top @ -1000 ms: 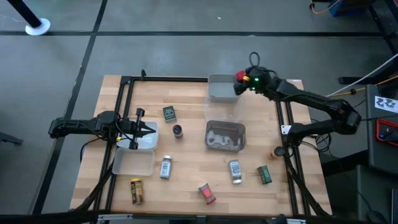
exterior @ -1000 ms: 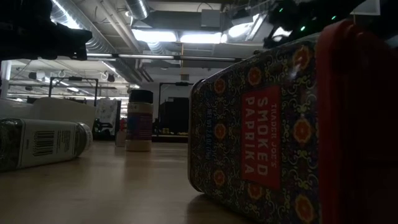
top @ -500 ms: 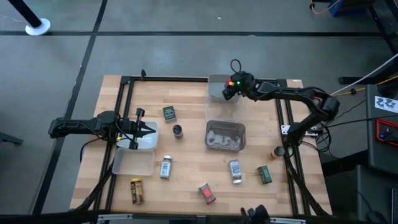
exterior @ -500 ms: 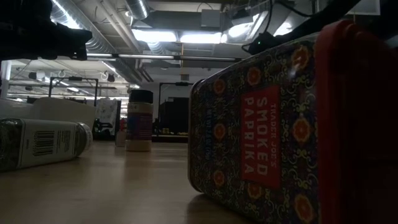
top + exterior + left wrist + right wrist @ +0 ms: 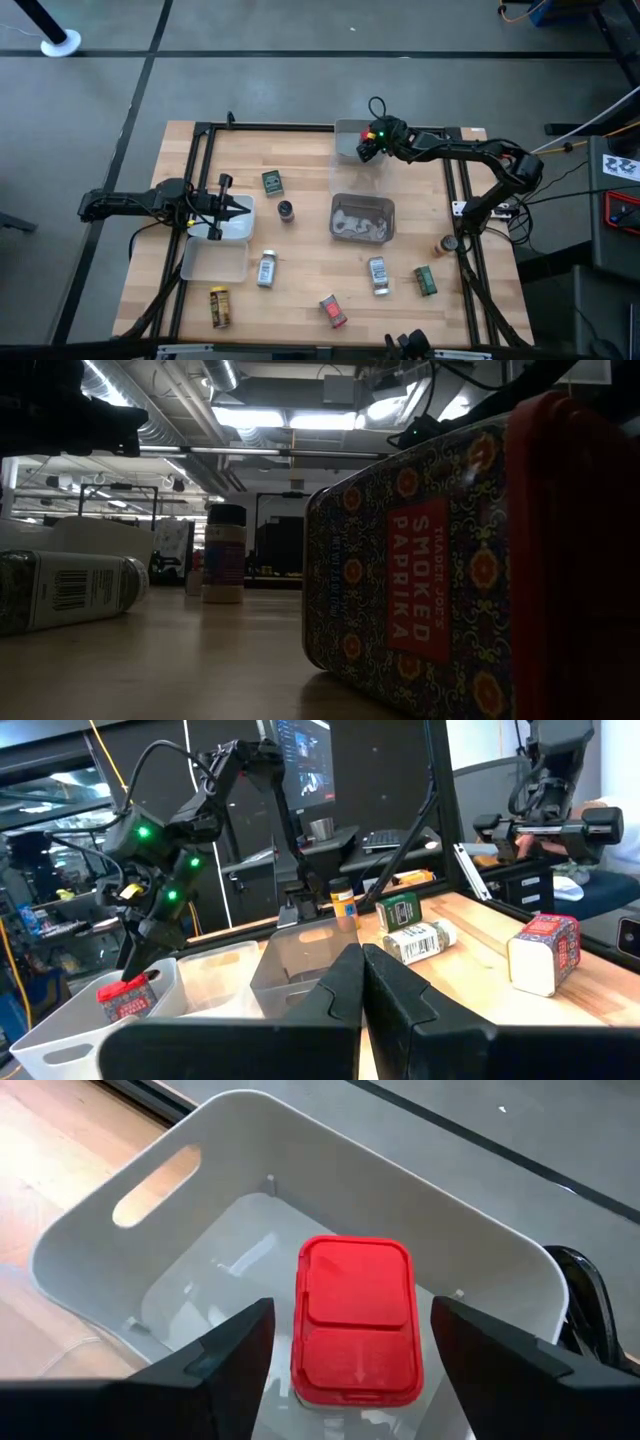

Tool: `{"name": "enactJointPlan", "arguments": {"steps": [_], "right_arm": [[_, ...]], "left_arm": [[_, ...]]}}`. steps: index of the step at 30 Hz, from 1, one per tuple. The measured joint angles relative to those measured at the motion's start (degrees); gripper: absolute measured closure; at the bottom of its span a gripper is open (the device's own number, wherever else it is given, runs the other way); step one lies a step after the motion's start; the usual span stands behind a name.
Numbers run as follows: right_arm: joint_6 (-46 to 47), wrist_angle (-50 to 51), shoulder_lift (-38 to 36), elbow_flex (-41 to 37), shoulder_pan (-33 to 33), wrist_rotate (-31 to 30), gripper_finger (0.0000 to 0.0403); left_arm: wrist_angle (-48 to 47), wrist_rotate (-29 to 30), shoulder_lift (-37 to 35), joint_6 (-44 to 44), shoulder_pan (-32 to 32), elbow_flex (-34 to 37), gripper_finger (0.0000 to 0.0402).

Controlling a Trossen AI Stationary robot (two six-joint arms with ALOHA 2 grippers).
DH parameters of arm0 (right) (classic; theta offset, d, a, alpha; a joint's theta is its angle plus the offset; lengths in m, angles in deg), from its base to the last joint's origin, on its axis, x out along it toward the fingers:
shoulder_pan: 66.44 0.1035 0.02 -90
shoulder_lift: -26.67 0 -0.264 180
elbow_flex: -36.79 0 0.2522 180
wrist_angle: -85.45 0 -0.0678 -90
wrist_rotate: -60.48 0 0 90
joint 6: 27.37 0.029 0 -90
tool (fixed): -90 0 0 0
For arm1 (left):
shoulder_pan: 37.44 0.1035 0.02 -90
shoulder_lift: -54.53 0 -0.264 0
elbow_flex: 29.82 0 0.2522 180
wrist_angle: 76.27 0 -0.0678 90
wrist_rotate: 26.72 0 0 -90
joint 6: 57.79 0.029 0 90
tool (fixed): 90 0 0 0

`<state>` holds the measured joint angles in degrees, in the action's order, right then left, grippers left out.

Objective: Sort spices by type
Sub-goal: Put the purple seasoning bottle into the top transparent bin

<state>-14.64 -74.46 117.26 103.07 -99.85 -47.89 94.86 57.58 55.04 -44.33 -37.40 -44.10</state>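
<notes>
Overhead, your right gripper [image 5: 366,147] hides the glossy white plastic bin [image 5: 350,131]; its wrist view reveals fingers [image 5: 230,1355] spread wide, flanking the upright red-lidded rectangular spice box [image 5: 357,1320] inside. Your left gripper [image 5: 362,982], pinched closed, waits well apart from the bin.

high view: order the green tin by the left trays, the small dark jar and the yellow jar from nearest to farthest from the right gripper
Measured from the right gripper, over the far tray:
1. Green tin, toward the left arm's side, beside the left trays.
2. Small dark jar, just nearer the front than the tin; close to the tin's distance, but slightly farther.
3. Yellow jar, at the front left corner.
</notes>
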Motion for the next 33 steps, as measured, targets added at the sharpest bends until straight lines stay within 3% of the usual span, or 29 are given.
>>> {"name": "enactJointPlan", "arguments": {"steps": [10, 26, 33], "right_arm": [[-0.02, 0.55, -0.02, 1.21, 0.0, 0.0, 0.0133], [-1.43, 16.36, -0.09, 15.63, 0.0, 0.02, 0.0133], [-2.61, 22.19, -0.09, 20.24, 0.04, 0.0, 0.0133]], "left_arm": [[0.57, 0.0, 0.02, 0.0, 0.0, 0.0, 0.0402], [10.6, 0.55, 0.07, 0.27, 0.01, -0.02, 0.0402], [14.7, 9.09, 1.13, -1.62, 0.01, -0.02, 0.0399]]}}
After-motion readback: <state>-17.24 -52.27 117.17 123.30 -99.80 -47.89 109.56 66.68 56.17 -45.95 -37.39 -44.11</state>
